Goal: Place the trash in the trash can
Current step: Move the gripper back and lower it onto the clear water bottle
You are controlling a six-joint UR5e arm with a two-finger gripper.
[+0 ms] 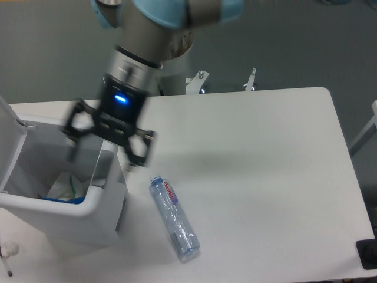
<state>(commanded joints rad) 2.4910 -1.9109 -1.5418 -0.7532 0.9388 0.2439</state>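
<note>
I find the task half done — the crumpled carton (66,186) lies inside the trash can (65,209), the plastic bottle (173,217) remains on the table (265,177) — and my gripper (106,144) hangs spread, holding nothing.

white worktop (259,165) fills the view, rounded at its far right corner. on it, the bin (65,215) sits at the left edge, lid up. just right of the bin, the bottle (173,216) lies flat on its side, apart from it, running diagonally toward the near edge. a small white scrap (8,250) rests at the near left corner.
</note>
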